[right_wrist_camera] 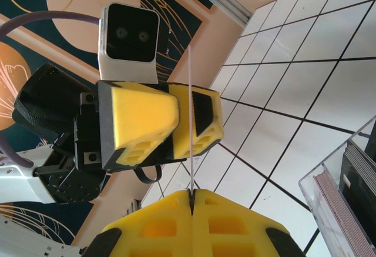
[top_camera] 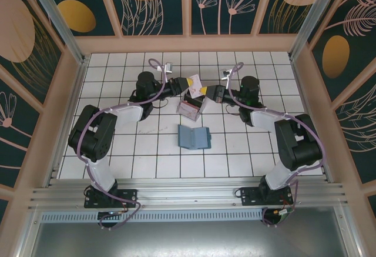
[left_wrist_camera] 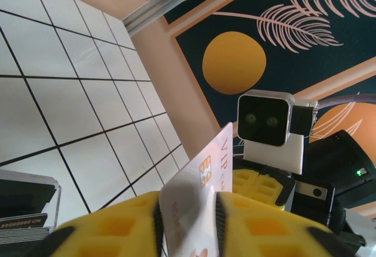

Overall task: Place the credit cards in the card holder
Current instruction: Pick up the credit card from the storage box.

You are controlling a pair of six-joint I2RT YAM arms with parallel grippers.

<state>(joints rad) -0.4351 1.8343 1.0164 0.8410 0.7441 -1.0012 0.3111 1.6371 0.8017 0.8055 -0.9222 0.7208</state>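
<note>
The left gripper point(left_wrist_camera: 188, 207) is closing on a pale credit card point(left_wrist_camera: 201, 177) upright between its yellow jaws. Its wrist view shows the card's face, chip and lettering. The right gripper point(right_wrist_camera: 191, 197), pressed together on that same card, sees it edge-on as a thin line. From above, a clear box point(top_camera: 201, 107) holding more credit cards point(top_camera: 188, 111) sits at six o'clock of both. The teal card holder point(top_camera: 194, 137) lies flat further along at six, on the white-tiled bench point(top_camera: 117, 151). Dark leaf-patterned walls point(top_camera: 153, 4) stand around.
</note>
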